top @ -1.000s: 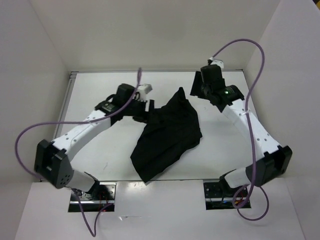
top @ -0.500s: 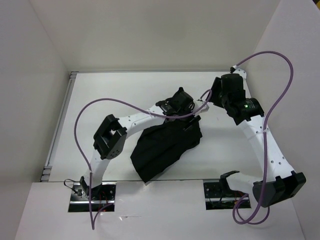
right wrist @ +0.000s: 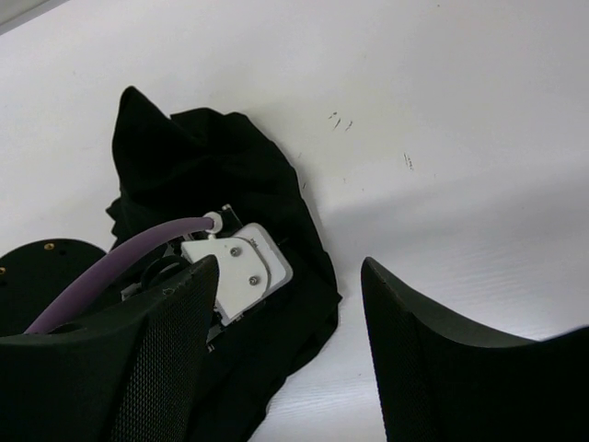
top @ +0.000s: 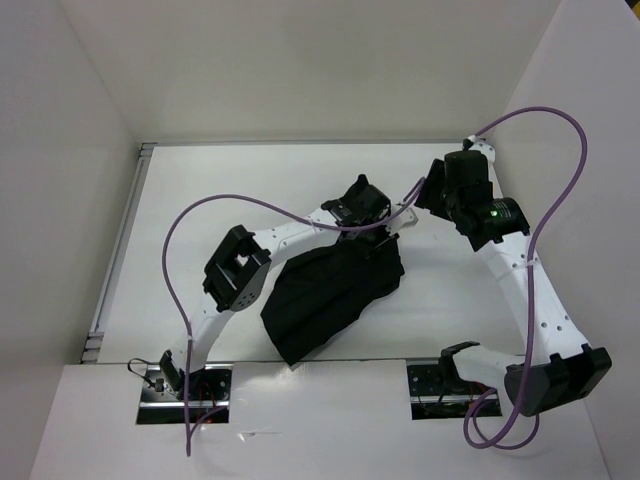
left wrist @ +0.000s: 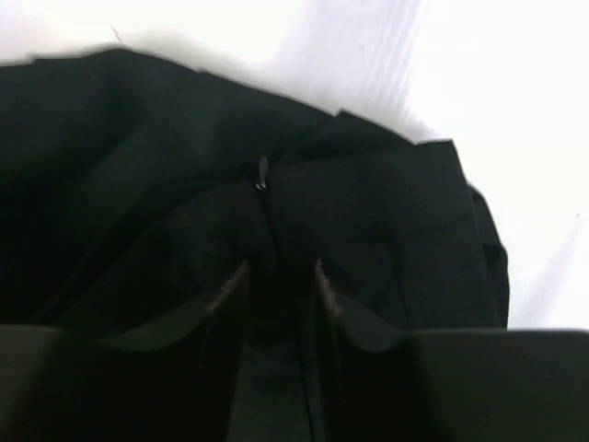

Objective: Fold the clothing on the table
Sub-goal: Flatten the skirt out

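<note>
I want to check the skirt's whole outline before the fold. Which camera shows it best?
Top external: nearly the whole skirt shows against the white table. Left wrist sees only close-up fabric; right wrist only one bunched end.

The top view is bright and evenly lit from above. The white counter (top: pixel 220 170) carries only faint, soft shadows beside the arms, and a thin line of glare runs along its near edge. The clothing (top: pixel 330 295) reads as a flat black mass with little fold detail. The left wrist view is dim and soft throughout (the counter at its top is blown out to plain white). The right wrist view is crisp: small marks on the counter and the mesh on a finger (right wrist: pixel 166 368) show, and a pale shadow crosses the counter.
</note>
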Available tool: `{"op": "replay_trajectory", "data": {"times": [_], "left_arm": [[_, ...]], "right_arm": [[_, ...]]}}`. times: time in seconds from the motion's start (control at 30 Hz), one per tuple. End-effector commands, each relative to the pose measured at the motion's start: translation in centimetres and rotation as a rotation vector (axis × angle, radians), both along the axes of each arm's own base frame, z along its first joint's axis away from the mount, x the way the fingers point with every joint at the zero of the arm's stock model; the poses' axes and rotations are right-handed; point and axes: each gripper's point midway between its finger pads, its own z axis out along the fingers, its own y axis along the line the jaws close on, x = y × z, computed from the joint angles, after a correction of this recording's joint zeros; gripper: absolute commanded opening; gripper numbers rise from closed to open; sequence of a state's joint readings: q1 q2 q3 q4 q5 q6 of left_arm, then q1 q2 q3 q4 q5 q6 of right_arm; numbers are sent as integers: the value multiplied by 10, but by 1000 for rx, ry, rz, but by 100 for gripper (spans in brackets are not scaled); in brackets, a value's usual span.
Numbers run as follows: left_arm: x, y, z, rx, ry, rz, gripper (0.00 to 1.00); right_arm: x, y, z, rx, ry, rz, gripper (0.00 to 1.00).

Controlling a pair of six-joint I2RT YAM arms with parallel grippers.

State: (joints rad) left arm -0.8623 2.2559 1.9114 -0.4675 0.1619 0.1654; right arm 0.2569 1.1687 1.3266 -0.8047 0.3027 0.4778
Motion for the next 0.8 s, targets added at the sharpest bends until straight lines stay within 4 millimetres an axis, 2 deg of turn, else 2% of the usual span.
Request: {"op": "replay_trajectory", "data": {"times": [0.0,0.23,0.33,0.43,0.53,0.57,0.6,0.63,0.67,0.7,0.73,0.77], "left_arm": [[-11,-1,-8,23,34,-51,43],[-23,1,-35,42,114,-49,45],[-30,-1,-48,40,157,-73,40],[-37,4,-66,64,198,-70,40],[-38,8,-74,83,213,-41,50],[-38,11,-78,96,211,-33,50],[-39,11,-78,95,216,-26,47],[-37,12,-78,102,208,-18,30],[-37,12,-78,102,208,-18,22],[-37,12,-78,102,208,-18,9],[-36,13,-78,105,207,-3,1],[-36,14,-75,107,208,-3,0]], "right_arm": [[-2,1,10,10,-38,15,69],[-1,0,10,5,-40,8,69],[-1,0,10,5,-40,8,69],[-3,-1,13,7,-48,8,69],[-3,-4,13,7,-49,-2,69],[-3,-4,13,-1,-48,4,69],[-3,-4,13,-1,-48,4,69],[-4,-4,16,1,-57,4,69],[-4,-4,16,1,-57,4,69],[-4,-4,16,1,-57,4,69],[-4,-4,16,1,-57,4,69],[-4,-4,16,1,-57,4,69]]}}
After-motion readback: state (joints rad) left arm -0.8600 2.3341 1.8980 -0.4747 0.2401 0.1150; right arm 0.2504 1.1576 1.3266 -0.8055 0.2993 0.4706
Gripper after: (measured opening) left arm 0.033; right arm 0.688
